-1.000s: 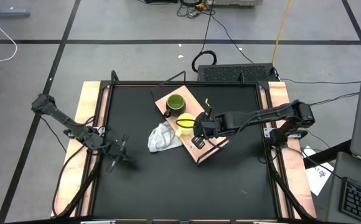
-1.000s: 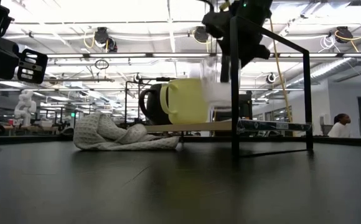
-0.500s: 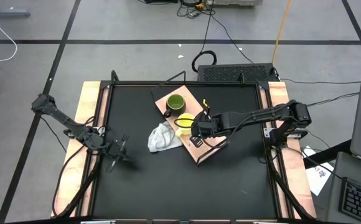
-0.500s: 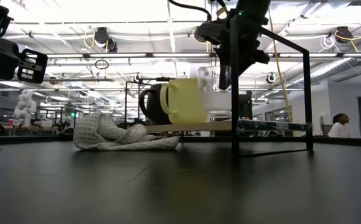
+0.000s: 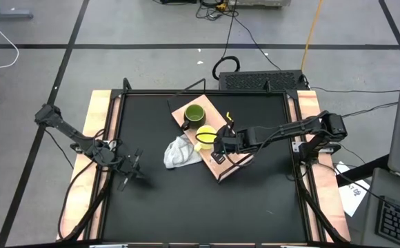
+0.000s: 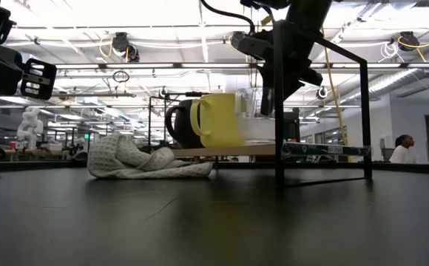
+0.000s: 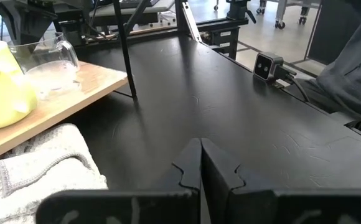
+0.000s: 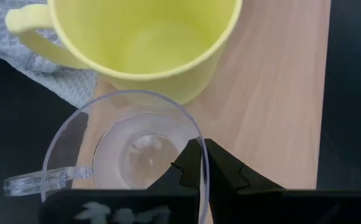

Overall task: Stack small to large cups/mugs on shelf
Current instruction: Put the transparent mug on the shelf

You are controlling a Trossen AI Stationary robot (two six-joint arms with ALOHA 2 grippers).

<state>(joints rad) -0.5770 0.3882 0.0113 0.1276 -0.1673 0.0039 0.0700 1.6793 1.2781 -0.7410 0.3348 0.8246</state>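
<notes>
- Cups stand in a row on the shelf [image 5: 236,164], a light-wood board with a thin dark frame that lies slantwise on the black desk [image 5: 186,200], right of its middle.
- Farthest along the board is the green mug [image 5: 194,114]; the yellow mug [image 5: 205,136] stands just beside it, nearer the front, and the glass cup [image 8: 127,149] comes next, just beside the yellow one.
- In the low view the order reads green mug [image 6: 178,123], yellow mug [image 6: 218,120], then glass cup [image 6: 253,118], all upright on the board.
- Right end effector [image 5: 220,146] is reached in from the right, above the glass cup; its two fingers are pressed together on the cup's rim, pinching the clear wall at the side away from the handle, as the right wrist view shows [image 8: 200,160].
- Left end effector [image 5: 132,168] waits over the left part of the desk, well apart from the shelf, fingers shut with nothing between them.
- White cloth [image 5: 180,153] lies crumpled on the desk against the shelf's left edge, near the yellow mug.
- Beyond the desk, at the far right of the low view, a person [image 6: 402,150] sits in the room.
</notes>
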